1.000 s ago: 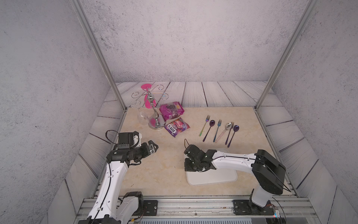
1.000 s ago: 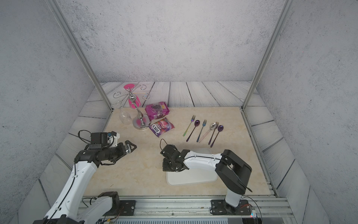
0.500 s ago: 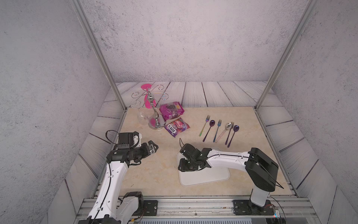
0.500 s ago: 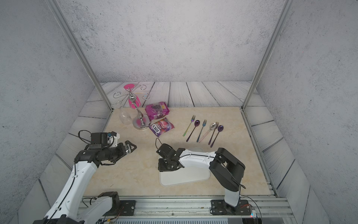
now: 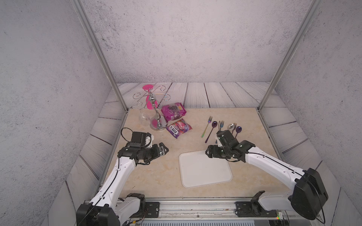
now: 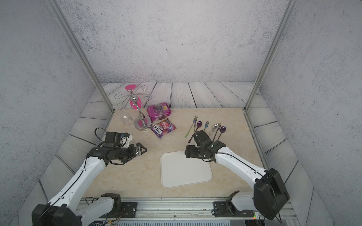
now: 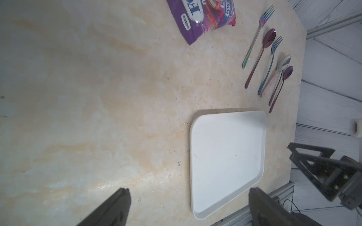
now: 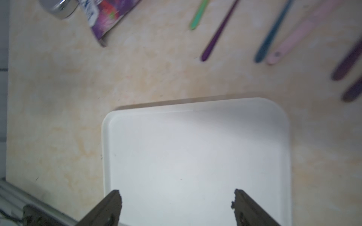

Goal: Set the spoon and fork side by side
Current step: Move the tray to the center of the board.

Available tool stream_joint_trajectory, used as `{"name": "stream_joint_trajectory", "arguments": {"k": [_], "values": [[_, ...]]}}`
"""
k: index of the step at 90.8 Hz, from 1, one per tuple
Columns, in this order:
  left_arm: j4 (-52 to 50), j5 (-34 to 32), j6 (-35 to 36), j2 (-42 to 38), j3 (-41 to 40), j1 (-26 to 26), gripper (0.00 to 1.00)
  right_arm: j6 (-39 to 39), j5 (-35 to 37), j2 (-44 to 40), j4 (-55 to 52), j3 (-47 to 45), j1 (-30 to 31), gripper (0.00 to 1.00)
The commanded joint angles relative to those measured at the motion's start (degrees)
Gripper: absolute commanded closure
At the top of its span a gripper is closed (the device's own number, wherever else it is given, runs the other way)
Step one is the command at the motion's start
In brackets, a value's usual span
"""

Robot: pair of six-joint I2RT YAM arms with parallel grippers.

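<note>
Plainly, right gripper (image 8: 176, 195) wide above the white tray (image 8: 195, 137) (left gripper (image 7: 189, 190) likewise wide).

White tray (image 5: 204, 172), pink snack pack (image 5: 173, 112), purple candy bag (image 5: 178, 128), silver glass stand (image 5: 158, 126)

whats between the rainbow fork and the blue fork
A purple spoon lies between the rainbow fork and the blue fork, roughly parallel to both; the left wrist view shows it best.

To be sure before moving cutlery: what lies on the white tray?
Nothing: the white tray is bare. The open right gripper covers one far corner in both top views, but the right wrist view shows that corner bare.
</note>
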Motion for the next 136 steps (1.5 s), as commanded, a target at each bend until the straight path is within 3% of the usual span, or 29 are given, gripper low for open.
{"name": "stream_joint_trajectory", "arguments": {"k": [1, 12, 22, 43, 61, 77, 88, 103, 122, 131, 136], "values": [[2.10, -0.89, -1.35, 0.85, -1.05, -1.96, 0.01, -8.34, -3.07, -0.72, -2.98, -3.29, -6.46, 0.04], [1.68, -2.07, -1.85, 1.20, -1.93, -3.68, 0.01, -11.72, -8.28, 2.82, -2.90, -4.37, -15.25, 0.04], [4.10, -1.78, -4.31, 1.15, -4.94, -6.56, 0.01, -12.89, -11.46, 5.53, -0.76, -6.65, -18.22, 0.04], [10.59, -2.44, -9.18, 3.88, -9.74, -13.10, 0.01, -9.94, -21.46, 4.96, 5.31, -14.50, -18.28, 0.05], [9.33, -5.47, -7.39, 5.16, -8.04, -13.31, 0.00, -4.57, -29.61, 1.43, 9.72, -20.39, -17.62, 0.09], [9.89, -5.82, -7.00, 6.98, -6.95, -13.31, 0.01, 5.87, -32.14, -4.73, 16.52, -25.23, -12.04, 0.10], [10.94, -6.50, -6.91, 8.37, -7.21, -13.35, 0.01, 8.73, -28.42, -6.99, 16.37, -25.30, -7.95, 0.10], [12.34, -7.19, -6.98, 9.19, -8.41, -13.31, 0.01, 6.53, -24.49, -6.28, 11.46, -23.30, -7.41, 0.11], [10.72, -8.79, -6.17, 7.09, -10.00, -13.29, 0.01, -3.38, -2.79, -3.65, -10.54, -8.30, -7.58, 0.10], [7.85, -11.40, -5.27, 3.95, -9.36, -13.31, 0.00, -5.56, 7.16, -2.73, -13.55, -1.97, -8.45, 0.07], [5.48, -13.51, -5.03, 2.50, -8.14, -13.31, 0.01, -7.11, 9.16, -1.66, -12.59, 0.48, -10.18, 0.07]]}}
